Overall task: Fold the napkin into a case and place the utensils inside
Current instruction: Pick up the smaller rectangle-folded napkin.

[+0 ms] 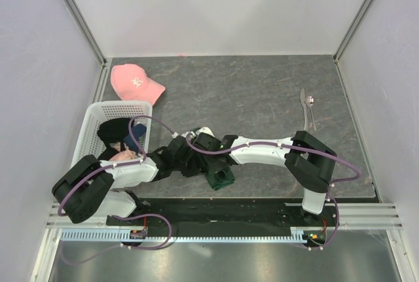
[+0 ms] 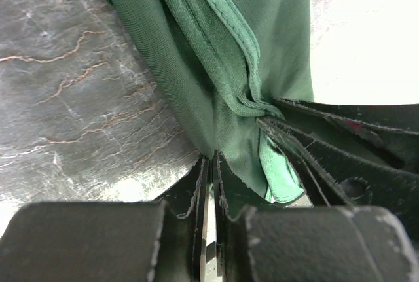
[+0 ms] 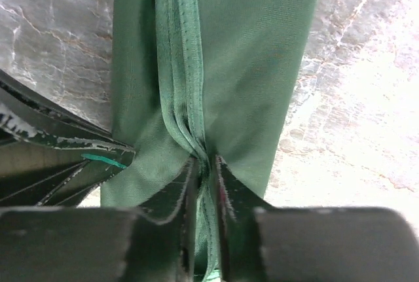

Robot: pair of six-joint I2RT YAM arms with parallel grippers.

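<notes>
The dark green napkin (image 1: 221, 178) lies folded near the table's front edge, between both arms. In the left wrist view my left gripper (image 2: 211, 158) has its jaws almost together, pinching a fold of the napkin (image 2: 196, 53) at the tips. In the right wrist view my right gripper (image 3: 206, 161) is shut on the stacked hems of the napkin (image 3: 255, 66). The two grippers sit side by side on the cloth, and the right one's fingers (image 2: 340, 144) show in the left wrist view. The utensils (image 1: 308, 106) lie together at the far right of the table, away from both grippers.
A pink cap (image 1: 134, 82) lies at the back left. A white basket (image 1: 98, 113) holding a black garment stands at the left edge, next to the left arm. Grey walls enclose the dark marbled tabletop (image 1: 249, 92).
</notes>
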